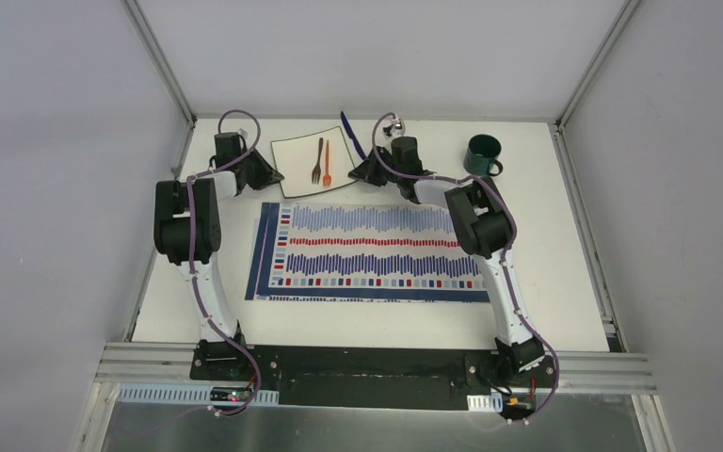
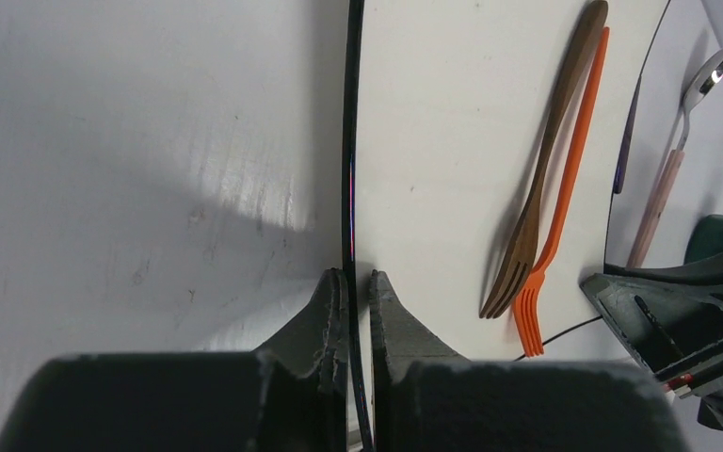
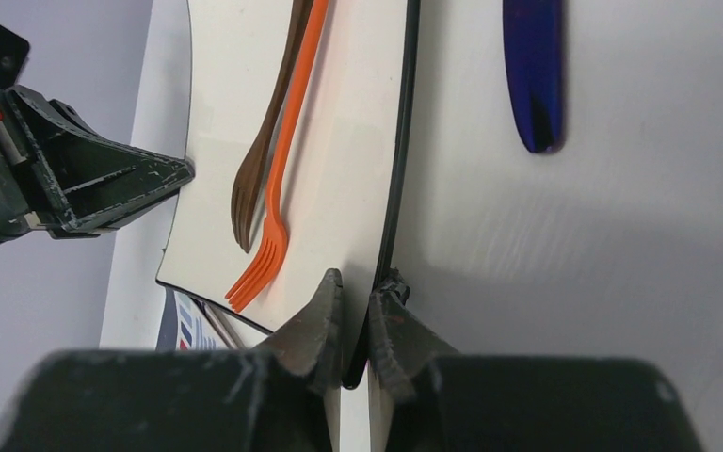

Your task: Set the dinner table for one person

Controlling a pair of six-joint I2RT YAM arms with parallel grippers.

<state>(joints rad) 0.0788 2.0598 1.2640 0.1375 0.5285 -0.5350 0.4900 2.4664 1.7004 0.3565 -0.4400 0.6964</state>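
Dinner table (image 1: pixel 565 235): white top spans the whole cell, arms at its near edge. Striped placemat (image 1: pixel 367 250) lies flat mid-table, in front of the arms' bases.

Left gripper (image 2: pixel 358 282): jaws nearly closed, pinching the left rim of the plate (image 2: pixel 433 141). The plate sits far-centre, just beyond the placemat. Can't tell if it's lifted or resting.

On the plate: brown fork (image 2: pixel 546 160) and orange fork (image 2: pixel 570 169) side by side, touching, brown on the left, tines toward the near edge.

Right gripper (image 3: pixel 358 282): jaws nearly closed, clamped on the plate's right rim.

Dark blue utensil (image 3: pixel 534 75) lies on the table just right of the plate. Spoon (image 2: pixel 706 75) with a pinkish handle is beyond it. Green mug (image 1: pixel 483 155) stands upright far right, well apart from the plate.
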